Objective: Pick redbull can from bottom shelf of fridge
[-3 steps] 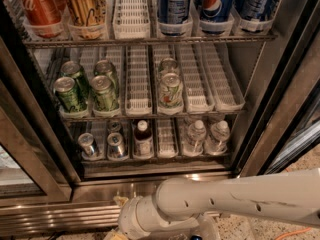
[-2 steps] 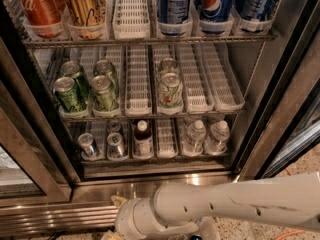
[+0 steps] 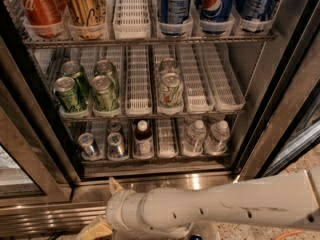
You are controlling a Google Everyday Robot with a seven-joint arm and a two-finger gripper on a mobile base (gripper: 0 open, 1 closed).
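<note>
The fridge [image 3: 280, 109] stands open in front of me. On its bottom shelf [image 3: 165, 156], in the left lanes, stand three slim silver-topped cans: the redbull can [image 3: 88, 144], a second one like it [image 3: 117, 145] to its right and a third behind that one. My gripper [image 3: 104, 207] is at the bottom of the camera view, low in front of the fridge's steel base, below and outside the bottom shelf. It is mostly hidden behind my white wrist and forearm [image 3: 210, 209]. It touches no can.
On the bottom shelf there is also a dark bottle [image 3: 143, 138] and two water bottles [image 3: 196, 134]. The middle rack holds green cans [image 3: 70, 94] and white lane trays. The top rack holds cola and Pepsi cans [image 3: 216, 4]. Dark door frames stand on both sides.
My arm has slid a little to the left along the fridge's base. The cans and bottles have not moved.
</note>
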